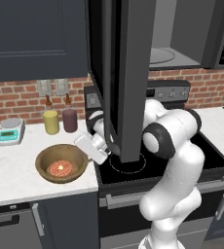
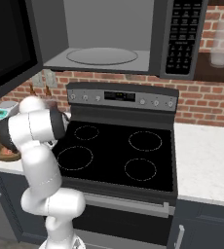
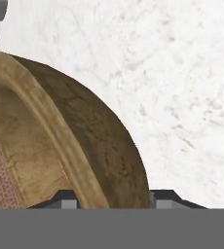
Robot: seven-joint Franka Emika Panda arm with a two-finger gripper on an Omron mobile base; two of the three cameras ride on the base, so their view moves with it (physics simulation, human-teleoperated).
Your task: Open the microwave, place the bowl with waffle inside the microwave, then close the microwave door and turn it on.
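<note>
The left base view looks forward and down from behind the arm, the stove [image 1: 182,160] toward three o'clock. The right base view shares that stove [image 2: 116,155]. The hand view sits close over the bowl [image 3: 84,146] rim.

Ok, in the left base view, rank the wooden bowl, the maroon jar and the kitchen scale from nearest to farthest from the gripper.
1. The bowl: the gripper is at its right rim, fingers on either side of it.
2. The maroon jar: behind the bowl, by the brick wall.
3. The kitchen scale: far left on the counter.
</note>
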